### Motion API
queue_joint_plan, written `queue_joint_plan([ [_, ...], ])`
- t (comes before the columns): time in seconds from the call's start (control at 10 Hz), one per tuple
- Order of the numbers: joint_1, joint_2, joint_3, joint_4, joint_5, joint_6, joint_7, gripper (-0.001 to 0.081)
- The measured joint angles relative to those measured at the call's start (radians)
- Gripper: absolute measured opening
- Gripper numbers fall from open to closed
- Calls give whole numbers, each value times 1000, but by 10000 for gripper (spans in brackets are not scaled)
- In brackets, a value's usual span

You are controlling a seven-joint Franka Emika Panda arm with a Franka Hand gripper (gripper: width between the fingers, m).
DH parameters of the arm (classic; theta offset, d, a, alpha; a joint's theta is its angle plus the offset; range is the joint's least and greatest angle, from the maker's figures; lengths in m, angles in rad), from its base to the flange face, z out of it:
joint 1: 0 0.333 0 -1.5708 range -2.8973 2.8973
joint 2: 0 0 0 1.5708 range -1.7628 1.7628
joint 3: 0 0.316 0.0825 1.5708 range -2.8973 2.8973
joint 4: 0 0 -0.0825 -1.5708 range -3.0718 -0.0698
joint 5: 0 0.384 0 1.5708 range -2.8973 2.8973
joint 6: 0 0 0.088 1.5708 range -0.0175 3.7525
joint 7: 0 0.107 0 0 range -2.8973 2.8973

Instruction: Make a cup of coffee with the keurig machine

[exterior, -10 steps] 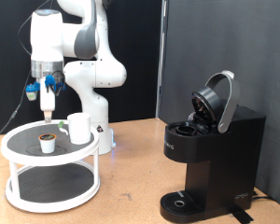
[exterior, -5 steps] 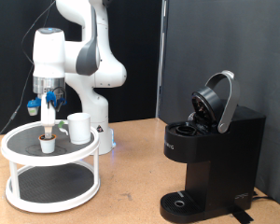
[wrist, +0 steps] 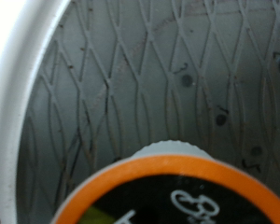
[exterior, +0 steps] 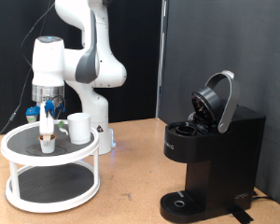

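Early stage, by my read. On the exterior view's left, the gripper (exterior: 49, 132) sits low over the white two-tier stand (exterior: 19, 140), down on the coffee pod (exterior: 49, 142); fingers apart or clamped, I cannot tell. The cup (exterior: 79, 128) stands just beside it on the top tier, not under the spout. At the right, the keurig machine (exterior: 210, 163) has its lid (exterior: 217, 101) raised and its drip tray (exterior: 182, 202) bare.

The wrist view shows the pod's orange rim (wrist: 163, 170), close up on the tier's mesh (wrist: 159, 65); no fingers visible there.
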Motion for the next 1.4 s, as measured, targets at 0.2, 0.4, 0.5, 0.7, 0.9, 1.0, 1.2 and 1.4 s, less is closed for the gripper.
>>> queue_joint_plan([
  [0.2,0,6,0,0,9,0,-1,704],
  [0.4,0,6,0,1,25,-3,-9,514],
  [0.5,1,6,0,2,37,-6,-18,514],
  [0.7,1,5,0,12,57,-35,-29,397],
  [0.9,1,-13,-3,45,109,-125,-77,397],
  [1.0,1,-33,-7,72,142,-191,-111,397],
  [1.2,1,-78,-17,127,169,-310,-157,397],
  [1.4,1,-94,-20,139,169,-347,-160,398],
])
